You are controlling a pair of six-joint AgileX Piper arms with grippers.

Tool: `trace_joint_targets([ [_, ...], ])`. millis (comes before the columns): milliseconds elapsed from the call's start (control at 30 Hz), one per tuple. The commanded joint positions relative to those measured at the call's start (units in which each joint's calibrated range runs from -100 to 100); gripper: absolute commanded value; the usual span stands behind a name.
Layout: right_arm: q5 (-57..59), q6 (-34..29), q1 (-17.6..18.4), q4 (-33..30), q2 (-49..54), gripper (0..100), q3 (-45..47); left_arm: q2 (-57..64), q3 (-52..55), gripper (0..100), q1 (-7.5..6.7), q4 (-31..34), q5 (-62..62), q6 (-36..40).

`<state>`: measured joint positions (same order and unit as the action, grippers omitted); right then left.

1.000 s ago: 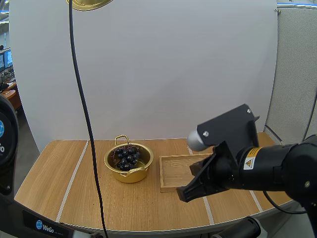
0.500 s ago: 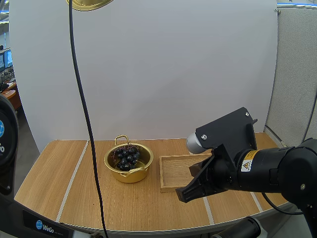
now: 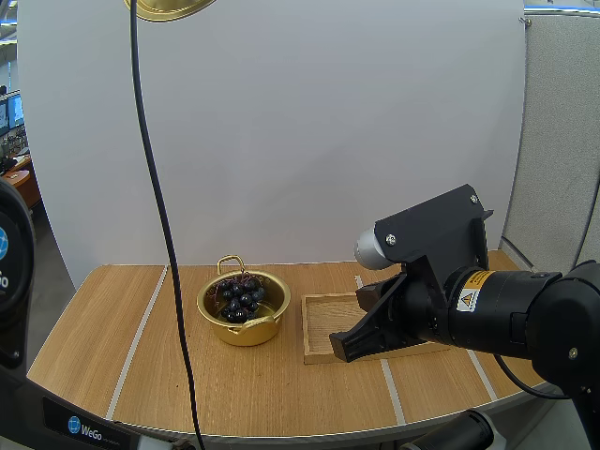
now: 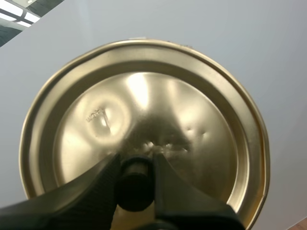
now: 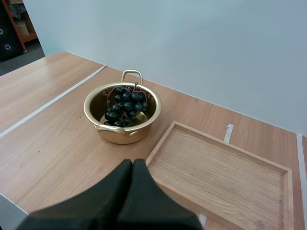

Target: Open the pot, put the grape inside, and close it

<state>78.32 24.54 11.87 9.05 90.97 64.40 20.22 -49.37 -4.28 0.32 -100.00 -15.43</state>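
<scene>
Brass-coloured pot (image 3: 242, 309) stands open on the table (image 3: 112, 319), just left of the wooden tray (image 3: 323, 323), and the grapes (image 3: 241, 298) already lie inside it. You will find pot, grapes and tray exactly where they were a second ago.

Item one, the left gripper (image 4: 136, 165): its two fingers are closed on the black knob (image 4: 135, 184) of the lid (image 4: 144, 120), pinching it between the tips. The lid is held high above the table, well apart from the pot, and has not come down over the last second.

Item two, the right gripper (image 5: 132, 165): fingers pressed together as one dark wedge, holding nothing. This is the one change to record. Its tip hung over bare table in front of the tray a second ago; it is now over the tray's near rim, slightly higher, still well clear of the pot.

Assessment: opening and loading appear complete, and only the closing remains. The right arm's small shift does not obstruct the pot. You should expect the next move to fall to the left arm, which has to lower the lid squarely onto the rim. A tilted lid could catch on the upright handle or the topmost grapes.
</scene>
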Motion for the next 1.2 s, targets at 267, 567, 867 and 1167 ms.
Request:
trace_joint_targets([
  [267, -1.5, 0.37, -0.27, 0.35, 0.38, 0, -0.1, 0.07, 11.29, 0, -0.04, -3.19, 0.0, 0.58],
  [567, -1.5, 0.37, -0.27, 0.35, 0.38, 0, -0.1, 0.07, 29.4, 0, -0.04, -3.77, 0.0, -1.48],
  [867, -1.5, 0.37, -0.27, 0.35, 0.38, 0, -0.1, 0.07, 45.43, 0, -0.04, -9.0, 0.0, -7.35],
  [1167, -1.5, 0.37, -0.27, 0.35, 0.38, 0, -0.1, -2.03, 55.75, 0, -0.04, -9.37, 0.0, -10.13],
])
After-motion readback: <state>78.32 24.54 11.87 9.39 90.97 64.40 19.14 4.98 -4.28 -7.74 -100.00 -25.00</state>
